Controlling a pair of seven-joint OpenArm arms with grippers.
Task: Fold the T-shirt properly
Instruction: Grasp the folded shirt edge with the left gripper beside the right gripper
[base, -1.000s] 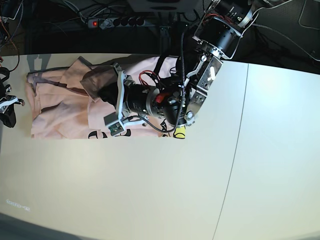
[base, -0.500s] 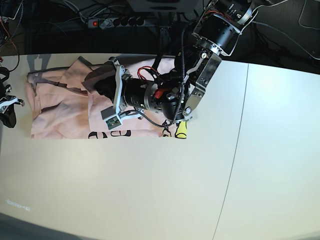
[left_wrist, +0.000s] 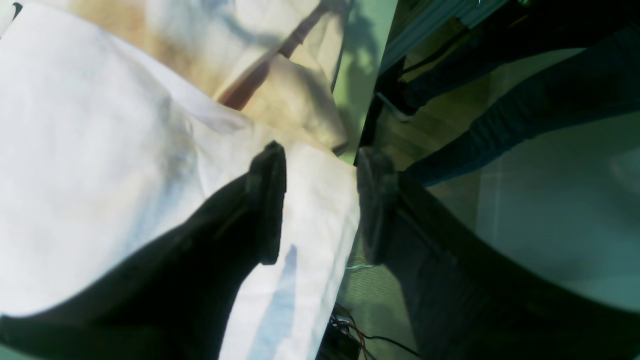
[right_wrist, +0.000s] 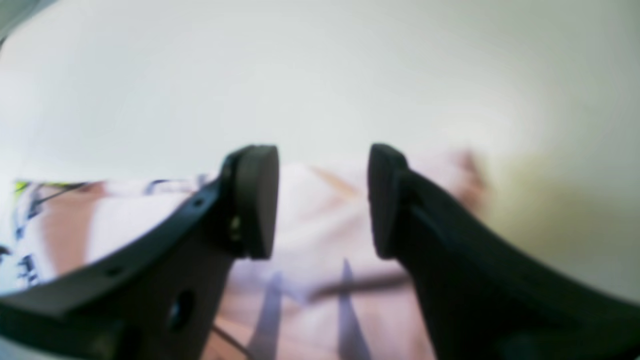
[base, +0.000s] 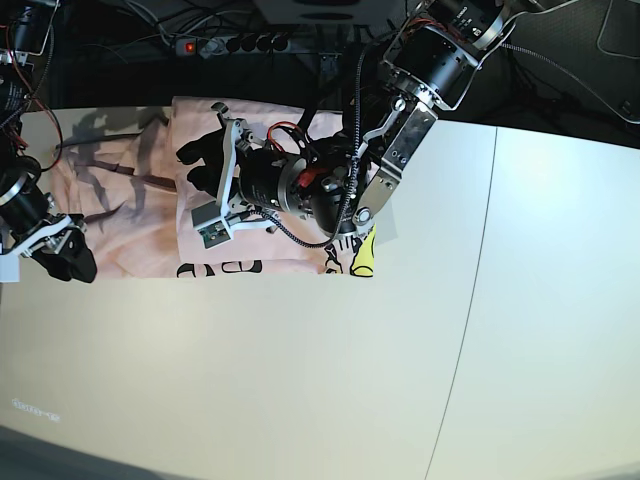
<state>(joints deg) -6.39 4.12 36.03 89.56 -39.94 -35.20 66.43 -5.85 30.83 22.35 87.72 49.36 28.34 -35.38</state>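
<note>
Lying at the far left of the table (base: 300, 380), up against its far edge: the T-shirt (base: 120, 225), partly folded, a plain pink panel doubled over the printed side. Judging roughly midway — black lettering and a yellow scrap of print peeking out along the near edge, wrinkles and a ragged left end needing squaring, at least one more fold looking due. Running left to right across the base view, long axis parallel to the table's far edge; collar end not discernible.

Hovering at the left end, the right gripper (right_wrist: 322, 200) — jaws parted, nothing between them. Hanging over the doubled panel, the left gripper (left_wrist: 320, 205), jaws likewise spread, straddling the cloth's edge without pinching it.
</note>
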